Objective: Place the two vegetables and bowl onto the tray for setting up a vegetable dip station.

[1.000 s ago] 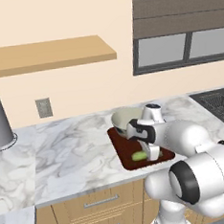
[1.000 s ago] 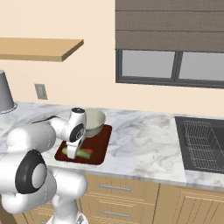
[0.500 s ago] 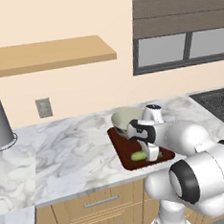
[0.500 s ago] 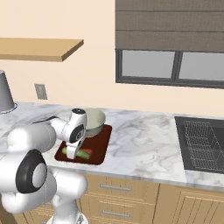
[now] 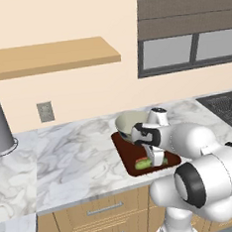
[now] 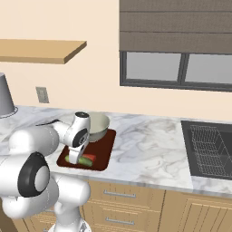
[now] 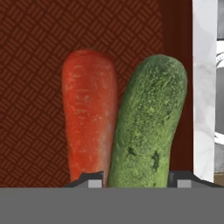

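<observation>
Hand view: cucumber (image 7: 148, 127) touches carrot (image 7: 89, 118), near tray (image 7: 35, 52) edge; hand (image 7: 136, 178) fingers part-open, straddling cucumber.

Hand view: lower ends of carrot (image 7: 89, 118) and cucumber (image 7: 148, 127) cut off at the bottom; whether the fingertips (image 7: 92, 179) touch the cucumber can't be told. Left base view: arm hides part of bowl (image 5: 128, 123) and tray (image 5: 129, 154); carrot partly visible there.

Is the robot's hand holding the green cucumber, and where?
Cannot tell: the gripper has its fingertips on either side of the stubby dark green cucumber's end, on the reddish-brown tray.
</observation>
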Robot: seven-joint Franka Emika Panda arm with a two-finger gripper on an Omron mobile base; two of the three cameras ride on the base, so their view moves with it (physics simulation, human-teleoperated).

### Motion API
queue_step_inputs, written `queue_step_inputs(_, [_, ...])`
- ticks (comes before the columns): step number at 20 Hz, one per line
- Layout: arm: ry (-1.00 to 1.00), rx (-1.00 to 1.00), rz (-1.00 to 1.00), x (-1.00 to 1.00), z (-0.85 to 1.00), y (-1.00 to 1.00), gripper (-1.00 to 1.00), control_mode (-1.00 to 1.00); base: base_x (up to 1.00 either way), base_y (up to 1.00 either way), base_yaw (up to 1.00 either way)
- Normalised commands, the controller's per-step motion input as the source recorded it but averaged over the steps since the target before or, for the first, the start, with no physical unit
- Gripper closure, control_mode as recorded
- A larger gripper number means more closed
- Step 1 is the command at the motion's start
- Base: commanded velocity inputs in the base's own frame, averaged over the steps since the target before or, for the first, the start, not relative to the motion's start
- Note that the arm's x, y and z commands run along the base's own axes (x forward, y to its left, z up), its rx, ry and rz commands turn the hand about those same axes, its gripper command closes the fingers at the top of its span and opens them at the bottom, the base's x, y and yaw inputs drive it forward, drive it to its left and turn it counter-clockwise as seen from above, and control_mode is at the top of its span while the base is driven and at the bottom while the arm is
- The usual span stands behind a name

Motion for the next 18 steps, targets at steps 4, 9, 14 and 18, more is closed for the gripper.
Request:
queue_step_inputs(4, [0.0, 0.02, 0.0, -0.11, 0.05, -0.03, -1.0, -1.0, 0.0, 0.0, 0.0])
queue_step_inputs(9, [0.0, 0.04, 0.0, -0.2, 0.11, -0.02, -1.0, -1.0, 0.0, 0.0, 0.0])
queue_step_inputs(14, [0.0, 0.03, 0.0, -0.2, 0.18, 0.0, -1.0, -1.0, 0.0, 0.0, 0.0])
queue_step_inputs(18, [0.01, 0.03, 0.0, -0.23, 0.21, 0.0, -1.0, -1.0, 0.0, 0.0, 0.0])
